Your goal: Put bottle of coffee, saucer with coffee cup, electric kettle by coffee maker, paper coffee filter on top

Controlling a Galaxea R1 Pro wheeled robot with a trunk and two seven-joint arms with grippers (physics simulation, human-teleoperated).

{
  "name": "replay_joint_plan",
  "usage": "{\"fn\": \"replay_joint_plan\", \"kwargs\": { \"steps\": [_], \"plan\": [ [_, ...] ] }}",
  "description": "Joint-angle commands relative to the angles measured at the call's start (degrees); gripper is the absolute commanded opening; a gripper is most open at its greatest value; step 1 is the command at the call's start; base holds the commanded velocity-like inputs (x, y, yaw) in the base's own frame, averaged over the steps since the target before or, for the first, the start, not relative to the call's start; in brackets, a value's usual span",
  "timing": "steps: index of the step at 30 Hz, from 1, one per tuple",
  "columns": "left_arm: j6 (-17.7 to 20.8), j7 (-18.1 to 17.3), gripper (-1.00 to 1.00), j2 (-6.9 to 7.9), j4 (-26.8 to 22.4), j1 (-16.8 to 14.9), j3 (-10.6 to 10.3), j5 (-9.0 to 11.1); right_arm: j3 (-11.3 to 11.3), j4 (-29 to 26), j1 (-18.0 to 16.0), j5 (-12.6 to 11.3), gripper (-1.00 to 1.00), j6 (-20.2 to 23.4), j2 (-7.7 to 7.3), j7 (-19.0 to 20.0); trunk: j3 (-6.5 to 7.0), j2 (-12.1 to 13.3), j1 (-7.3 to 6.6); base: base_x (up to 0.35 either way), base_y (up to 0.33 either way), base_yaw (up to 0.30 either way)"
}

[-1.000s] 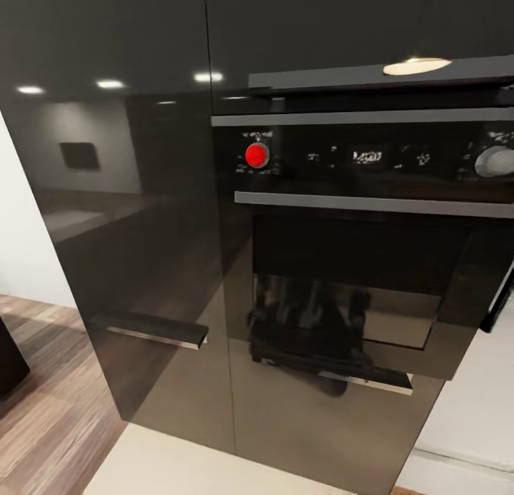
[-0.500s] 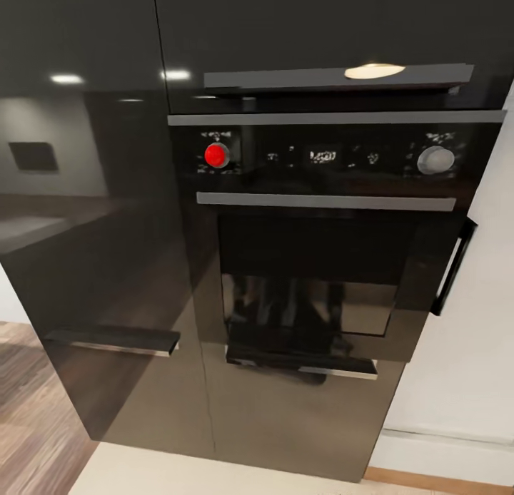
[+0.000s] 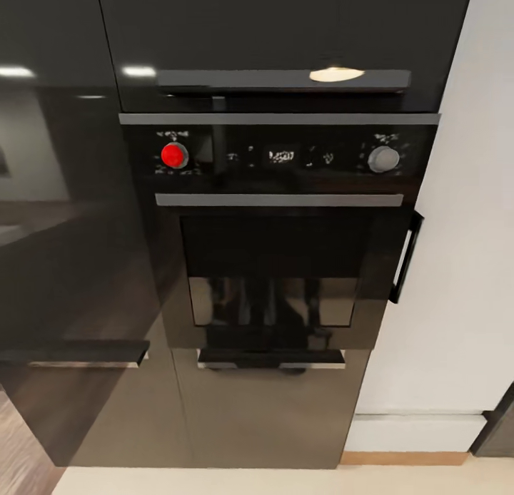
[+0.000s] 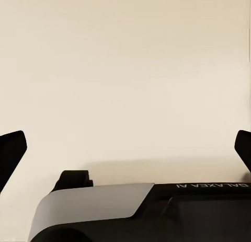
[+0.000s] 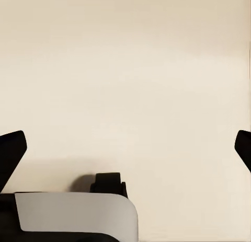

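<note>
Honestly you're between steps here, just driving around, since none of the coffee stuff is anywhere in sight: no coffee maker, bottle, filter, saucer, cup or kettle, so I can't tell you where any of it sits right now. Going left to right in the head view: far left is a tall glossy dark cabinet door (image 3: 64, 267) with a bar handle (image 3: 75, 352) low down, and its shine only throws back blurry room reflections and ceiling lights, nothing you can use. Middle is a built-in oven (image 3: 275, 267) with a red knob (image 3: 175, 155) on the left of its panel, a tiny display I can't read, and a grey knob (image 3: 384, 159) on the right. The dark shapes in the oven glass are probably your own reflection, too murky to say for sure. Right of that is a plain white wall (image 3: 457, 267), and a dark edge at the bottom right corner is cut off. Your left gripper (image 4: 125, 148) and right gripper (image 5: 125, 148) both have fingers spread wide with nothing between them, pointed at pale floor. I'd guess the next move is turning the base until the counter or shelf comes into view.
</note>
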Motion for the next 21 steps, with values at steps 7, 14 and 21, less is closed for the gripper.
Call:
{"fn": "replay_joint_plan", "kwargs": {
  "steps": [7, 14, 21],
  "plan": [
    [-0.12, 0.02, 1.0, -0.02, -0.04, 0.01, 0.09, -0.02, 0.0, 0.09, -0.05, -0.05, 1.0, -0.22, -0.03, -0.03, -0.05, -0.03, 0.0, 0.0, 0.0, -0.253],
    [-0.12, 0.09, 1.0, -0.02, -0.04, 0.01, 0.12, -0.01, 0.0, 0.07, -0.05, -0.05, 1.0, -0.23, -0.05, -0.03, -0.05, -0.03, 0.0, 0.0, 0.0, -0.247],
    [-0.38, 0.1, 1.0, -0.01, -0.04, 0.01, 0.12, -0.06, 0.2, 0.11, 0.01, 0.42, 1.0, -0.15, -0.32, 0.18, -0.05, -0.03, 0.0, 0.0, 0.0, -0.112]
  ]
}}
